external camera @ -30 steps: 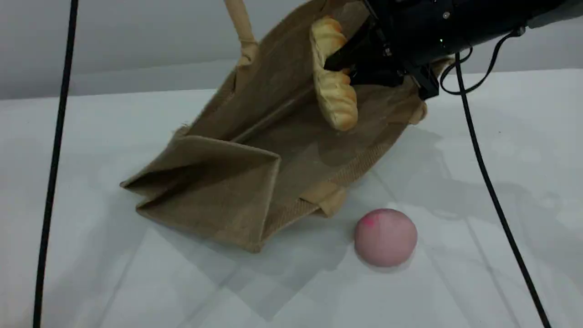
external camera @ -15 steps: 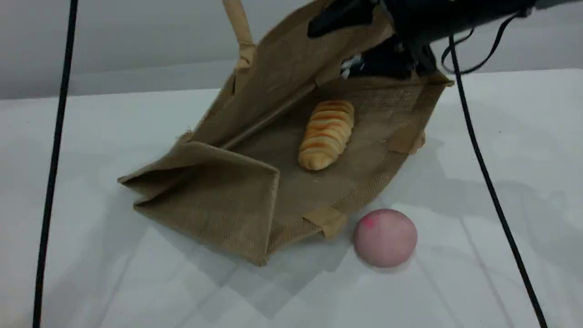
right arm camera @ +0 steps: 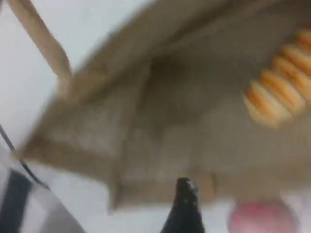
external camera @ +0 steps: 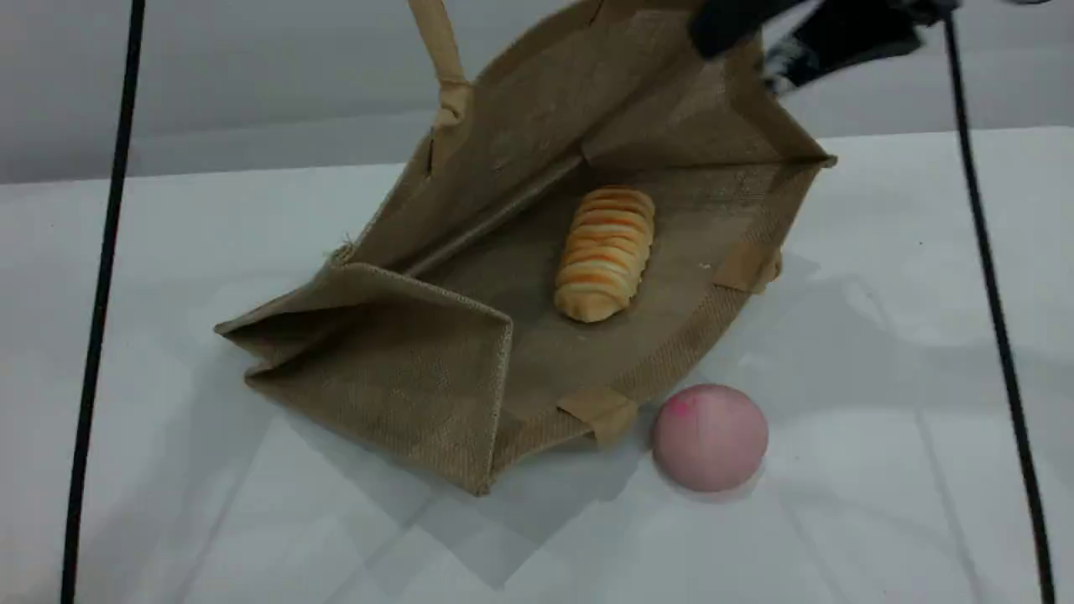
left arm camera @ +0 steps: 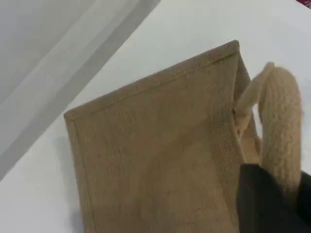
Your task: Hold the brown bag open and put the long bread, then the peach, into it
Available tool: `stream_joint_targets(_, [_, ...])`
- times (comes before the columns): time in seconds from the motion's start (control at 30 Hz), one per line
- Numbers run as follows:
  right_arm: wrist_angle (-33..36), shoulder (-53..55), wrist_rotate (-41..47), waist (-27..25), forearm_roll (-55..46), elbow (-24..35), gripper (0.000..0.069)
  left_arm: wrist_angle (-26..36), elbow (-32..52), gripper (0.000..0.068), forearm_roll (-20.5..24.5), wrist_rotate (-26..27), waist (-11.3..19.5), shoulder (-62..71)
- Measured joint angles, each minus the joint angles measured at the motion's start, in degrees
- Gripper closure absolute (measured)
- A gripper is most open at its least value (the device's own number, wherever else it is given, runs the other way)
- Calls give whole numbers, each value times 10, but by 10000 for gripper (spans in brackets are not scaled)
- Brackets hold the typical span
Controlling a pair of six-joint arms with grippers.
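Observation:
The brown bag (external camera: 436, 369) lies on its side with its mouth facing right, and its upper wall is lifted by one rope handle (external camera: 446, 67) that runs out of the top edge. In the left wrist view my left gripper (left arm camera: 273, 196) is shut on that handle (left arm camera: 279, 121). The long bread (external camera: 606, 252) lies loose on the bag's lower inner wall. Just outside the bag's front rim, the peach (external camera: 710, 436) rests on the table. My right gripper (external camera: 776, 38) hangs blurred above the bag's far corner, open and empty. Its own blurred view shows the bread (right arm camera: 282, 92), the peach (right arm camera: 262, 218) and one fingertip (right arm camera: 185, 201).
A black cable (external camera: 101, 294) hangs down the left side of the scene and another (external camera: 994, 302) down the right. The white table (external camera: 906, 503) stretches bare to the right of and in front of the peach.
My right gripper opened and let go of the long bread, which dropped into the bag. The gripper then pulled back up and to the right. The bag's right side settled lower.

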Motion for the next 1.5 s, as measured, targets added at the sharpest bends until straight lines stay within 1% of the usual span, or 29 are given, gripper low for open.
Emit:
stream_joint_targets(0.17, [31, -4, 91, 0, -146, 1, 162, 0, 0, 589, 0, 0, 0, 0])
stream_joint_targets(0.27, [38, -4, 135, 7, -195, 1, 162, 0, 0, 589, 0, 1, 0, 0])
stream_joint_targets(0.4, [35, 4, 156, 31, -231, 2, 162, 0, 0, 589, 0, 1, 0, 0])
stream_joint_targets(0.67, [25, 49, 167, 97, -241, 2, 162, 0, 0, 589, 0, 1, 0, 0])
stream_joint_targets(0.8, [16, 73, 167, 118, -241, 2, 162, 0, 0, 589, 0, 1, 0, 0])
stream_joint_targets(0.9, [5, 95, 169, 125, -241, 2, 162, 0, 0, 589, 0, 1, 0, 0])
stream_joint_targets(1.1, [-43, 117, 169, 126, -239, 2, 162, 0, 0, 589, 0, 1, 0, 0])
stream_joint_targets(1.2, [-46, 135, 169, 129, -238, 2, 162, 0, 0, 589, 0, 1, 0, 0])
stream_joint_targets(1.5, [-98, 178, 169, 142, -236, 2, 162, 0, 0, 589, 0, 1, 0, 0])
